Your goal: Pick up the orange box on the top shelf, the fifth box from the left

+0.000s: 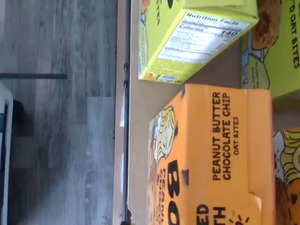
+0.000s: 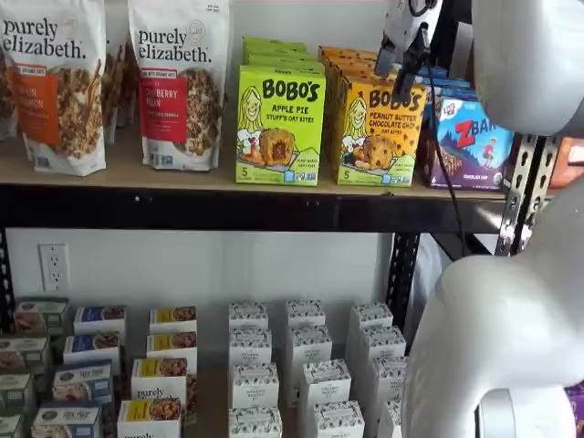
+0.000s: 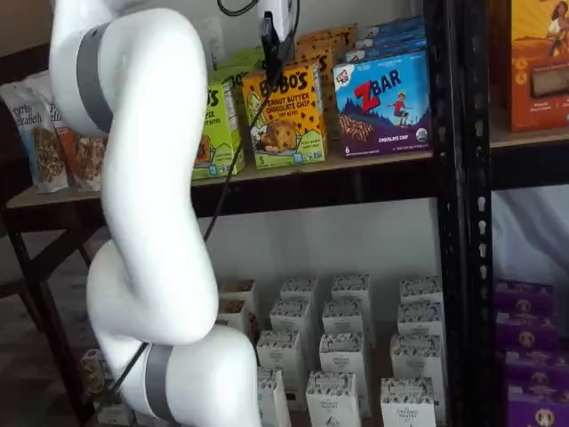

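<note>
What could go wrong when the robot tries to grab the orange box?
1. The orange box stands close between the green Apple Pie box and the ZBar box, so a finger might bump a neighbour instead.
2. It sits near the front edge of the top shelf; a clumsy push could knock it off.
3. The hand hovers at the box's top edge. If it pinches only that edge, the box might slip.

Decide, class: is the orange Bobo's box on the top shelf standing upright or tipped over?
Upright. In both shelf views the orange box stands on the top shelf, its front print reading level, with the gripper above it.
</note>
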